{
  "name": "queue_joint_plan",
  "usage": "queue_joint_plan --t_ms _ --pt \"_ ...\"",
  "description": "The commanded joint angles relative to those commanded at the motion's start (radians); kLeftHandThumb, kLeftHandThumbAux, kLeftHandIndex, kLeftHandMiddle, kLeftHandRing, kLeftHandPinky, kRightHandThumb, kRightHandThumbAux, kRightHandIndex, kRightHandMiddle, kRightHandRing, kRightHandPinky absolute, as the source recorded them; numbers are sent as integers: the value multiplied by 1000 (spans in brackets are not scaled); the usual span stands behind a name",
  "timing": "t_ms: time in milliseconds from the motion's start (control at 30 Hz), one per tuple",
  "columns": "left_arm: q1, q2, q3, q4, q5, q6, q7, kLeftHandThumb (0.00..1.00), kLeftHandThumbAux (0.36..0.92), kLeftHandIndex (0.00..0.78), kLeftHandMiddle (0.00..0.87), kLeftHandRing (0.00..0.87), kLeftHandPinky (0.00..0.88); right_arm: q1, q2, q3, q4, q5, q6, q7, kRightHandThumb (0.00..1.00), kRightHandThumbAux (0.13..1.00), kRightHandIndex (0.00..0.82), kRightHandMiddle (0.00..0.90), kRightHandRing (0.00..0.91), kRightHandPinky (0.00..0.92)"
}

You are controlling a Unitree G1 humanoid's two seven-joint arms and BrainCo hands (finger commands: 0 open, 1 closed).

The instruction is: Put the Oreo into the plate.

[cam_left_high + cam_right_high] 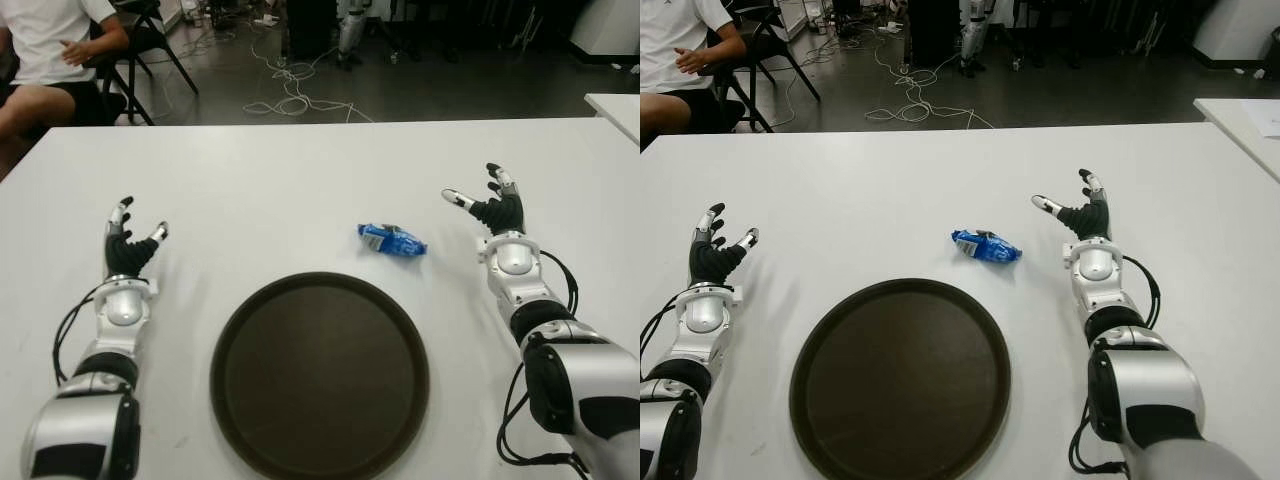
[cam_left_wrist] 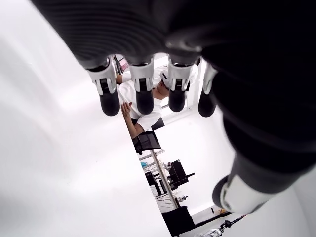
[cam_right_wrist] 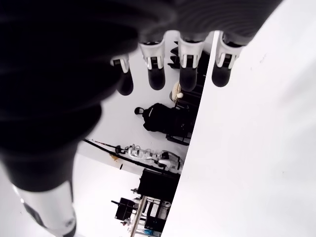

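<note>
Past my white table (image 1: pixel 300 170) I see dark floor (image 1: pixel 450 90) with tangled cables (image 1: pixel 290 85), a black chair (image 1: pixel 150 40) and a seated person (image 1: pixel 45 50).

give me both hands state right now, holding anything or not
Left hand: open, fingers spread, holding nothing, left of the plate.
Right hand: open, fingers spread, holding nothing, right of the Oreo lying on the table.

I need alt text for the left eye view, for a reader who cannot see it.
A blue Oreo pack lies on a white table, just beyond an empty dark plate. The open right robot hand is right of the pack, the open left robot hand left of the plate.
</note>
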Motion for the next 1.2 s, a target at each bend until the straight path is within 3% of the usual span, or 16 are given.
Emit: queue_joint_plan --t_ms 1200 --pt "-1 -9 4 0 -12 11 13 0 740 47 54 31 11 2 4 -28 1 14 -3 10 0 790 150 106 80 51"
